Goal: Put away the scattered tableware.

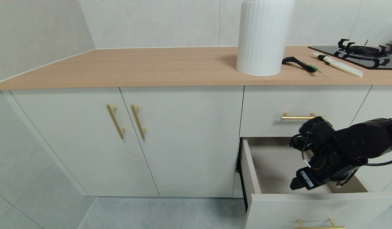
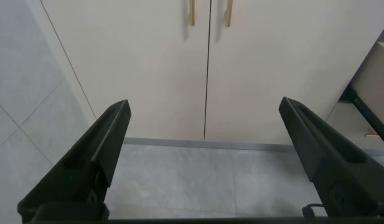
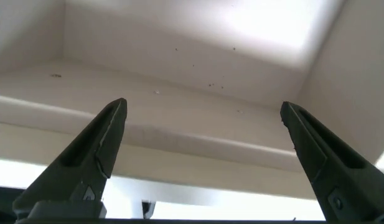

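Right gripper spread wide, empty, just above the open drawer. Left gripper spread, empty, doors ahead. Knife and peeler well above the right gripper.

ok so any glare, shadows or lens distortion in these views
Head view: the white canister throws a soft shadow on the countertop by its base, and cabinet door edges splay outward from the wide lens. Right wrist view: a bright washed-out patch on the floor of the open drawer. Left wrist view: even light, no glare on the floor.
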